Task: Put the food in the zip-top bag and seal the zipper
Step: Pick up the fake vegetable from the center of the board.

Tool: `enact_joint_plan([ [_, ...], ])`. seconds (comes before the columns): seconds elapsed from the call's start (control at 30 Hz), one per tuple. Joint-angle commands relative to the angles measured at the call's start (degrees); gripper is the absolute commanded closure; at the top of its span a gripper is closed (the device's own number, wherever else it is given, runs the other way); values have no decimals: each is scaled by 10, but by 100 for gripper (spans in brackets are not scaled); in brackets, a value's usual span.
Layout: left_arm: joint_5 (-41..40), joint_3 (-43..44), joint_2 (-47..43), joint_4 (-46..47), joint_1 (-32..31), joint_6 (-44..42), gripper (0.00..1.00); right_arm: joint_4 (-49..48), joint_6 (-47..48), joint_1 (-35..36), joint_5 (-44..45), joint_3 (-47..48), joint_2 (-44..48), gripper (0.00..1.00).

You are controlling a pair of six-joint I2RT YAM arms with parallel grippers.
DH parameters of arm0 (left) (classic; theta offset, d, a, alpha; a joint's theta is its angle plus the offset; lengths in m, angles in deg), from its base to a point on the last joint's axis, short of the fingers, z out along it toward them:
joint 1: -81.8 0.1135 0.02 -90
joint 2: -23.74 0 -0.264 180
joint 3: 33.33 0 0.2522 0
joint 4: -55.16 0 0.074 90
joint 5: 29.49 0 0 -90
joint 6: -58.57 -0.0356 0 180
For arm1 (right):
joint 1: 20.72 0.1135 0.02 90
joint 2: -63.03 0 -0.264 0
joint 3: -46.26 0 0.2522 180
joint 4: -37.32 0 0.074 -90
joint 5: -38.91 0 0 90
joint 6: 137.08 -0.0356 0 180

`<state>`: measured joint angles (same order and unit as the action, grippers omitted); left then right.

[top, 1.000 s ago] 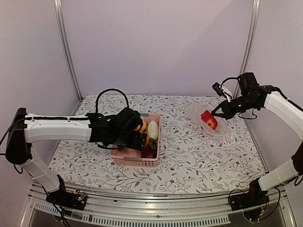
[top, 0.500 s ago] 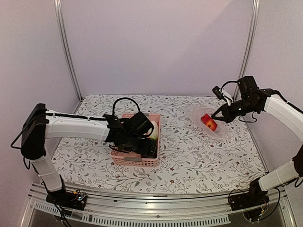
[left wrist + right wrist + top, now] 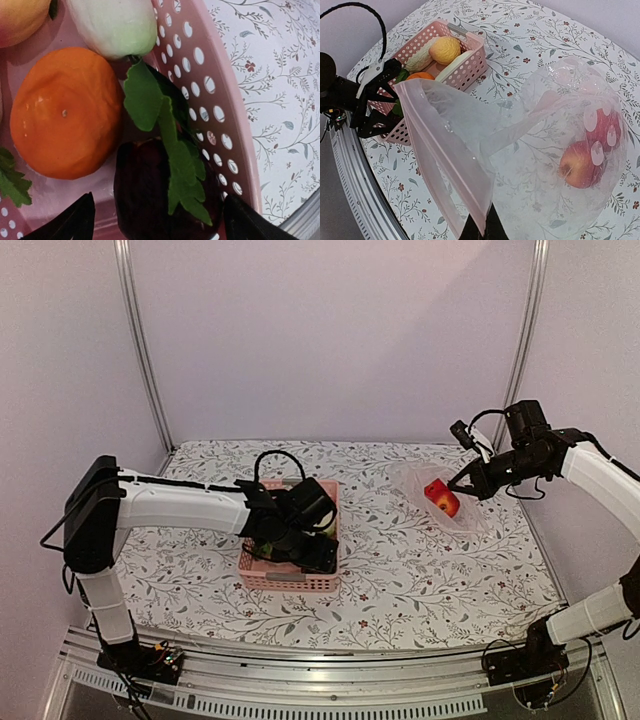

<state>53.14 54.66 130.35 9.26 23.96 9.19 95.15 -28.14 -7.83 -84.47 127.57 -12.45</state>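
Observation:
My left gripper (image 3: pixel 157 222) is open low inside the pink basket (image 3: pixel 210 100). Its fingertips (image 3: pixel 75 220) stand on either side of a dark red fruit (image 3: pixel 145 195), apart from it, with green leaves (image 3: pixel 175 150) draped over the fruit. An orange (image 3: pixel 62 112) and a white radish (image 3: pixel 112 25) lie just beyond. My right gripper (image 3: pixel 482 225) is shut on the mouth edge of the zip-top bag (image 3: pixel 520 125) and holds it lifted. The zipper (image 3: pixel 445 160) runs up from the fingers. Two red apples (image 3: pixel 580 165) lie in the bag's far end.
The basket (image 3: pixel 285 580) sits left of centre on the floral tablecloth, with the left arm reaching across it. A yellow-peach fruit (image 3: pixel 445 49) and a beige piece (image 3: pixel 420 59) lie at its far end. The bag (image 3: pixel 440 495) is at the back right. Metal rails (image 3: pixel 300 695) run along the near edge.
The left arm has swung right and dipped its gripper down into the basket's near right corner. The right gripper and bag have hardly moved.

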Motion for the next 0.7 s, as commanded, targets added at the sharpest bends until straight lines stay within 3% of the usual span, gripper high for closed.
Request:
enact_joint_plan([
  [0.0,19,21,27,-27,8,8,12,-5,4,3,-9,-4,12,100],
  [0.17,19,22,33,-40,9,13,15,-4,4,2,-11,-4,14,100],
  [0.33,9,13,17,-40,9,16,26,-4,3,2,-10,-4,15,100],
  [0.67,-38,7,-34,-78,8,0,29,-4,3,2,-5,-1,9,100],
])
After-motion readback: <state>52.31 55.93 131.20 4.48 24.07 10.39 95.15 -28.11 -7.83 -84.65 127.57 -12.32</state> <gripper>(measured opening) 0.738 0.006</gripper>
